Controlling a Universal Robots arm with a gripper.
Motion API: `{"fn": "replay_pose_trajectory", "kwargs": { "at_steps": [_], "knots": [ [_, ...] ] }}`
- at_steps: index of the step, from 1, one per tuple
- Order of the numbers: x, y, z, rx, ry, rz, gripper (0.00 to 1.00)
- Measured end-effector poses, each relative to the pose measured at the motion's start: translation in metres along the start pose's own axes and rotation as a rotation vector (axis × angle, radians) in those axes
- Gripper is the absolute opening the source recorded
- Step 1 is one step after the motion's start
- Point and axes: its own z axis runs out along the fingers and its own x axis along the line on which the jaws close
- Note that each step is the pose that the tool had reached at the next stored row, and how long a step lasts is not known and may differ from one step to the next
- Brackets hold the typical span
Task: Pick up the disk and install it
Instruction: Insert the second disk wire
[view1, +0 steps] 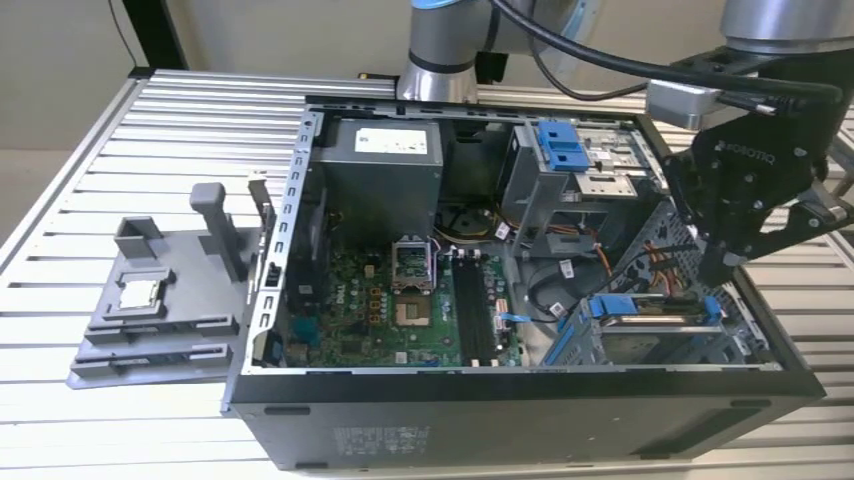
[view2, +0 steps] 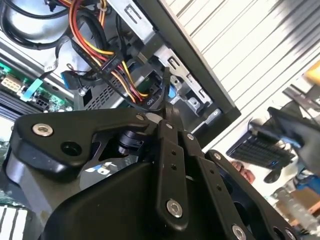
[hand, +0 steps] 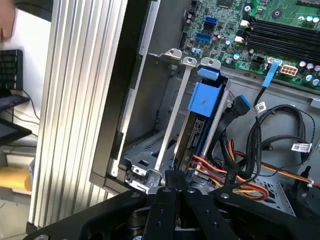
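Observation:
The disk (view1: 657, 312) sits in the lower drive cage of the open computer case (view1: 534, 400), at the exterior view's right, with blue rails along its edges. In the first wrist view the disk (hand: 191, 137) stands on edge in the cage under a blue tab (hand: 204, 102). My black gripper (view1: 727, 268) hangs just above that cage. Its fingertips meet in both wrist views (hand: 173, 176) (view2: 167, 117), shut on a thin black cable, close to the disk's end and the coloured cables (hand: 235, 180).
The case holds a green motherboard (view1: 400, 290), a power supply (view1: 387, 170) and an upper bay with a bright-blue latch (view1: 567, 145). A grey fixture (view1: 160, 310) with a small silver chip (view1: 138, 292) lies at the exterior view's left on the slatted table (view1: 120, 130).

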Motion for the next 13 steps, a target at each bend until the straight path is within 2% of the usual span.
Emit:
{"fn": "replay_pose_trajectory", "kwargs": {
  "at_steps": [5,9,13],
  "knots": [
    [0.0000,0.0000,0.0000,0.0263,-0.0094,-0.068,0.00],
    [-0.0002,-0.0001,-0.0003,0.0413,-0.0153,-0.106,0.00],
    [-0.0002,-0.0001,-0.0003,0.0623,-0.0220,-0.162,0.00]
  ]
}}
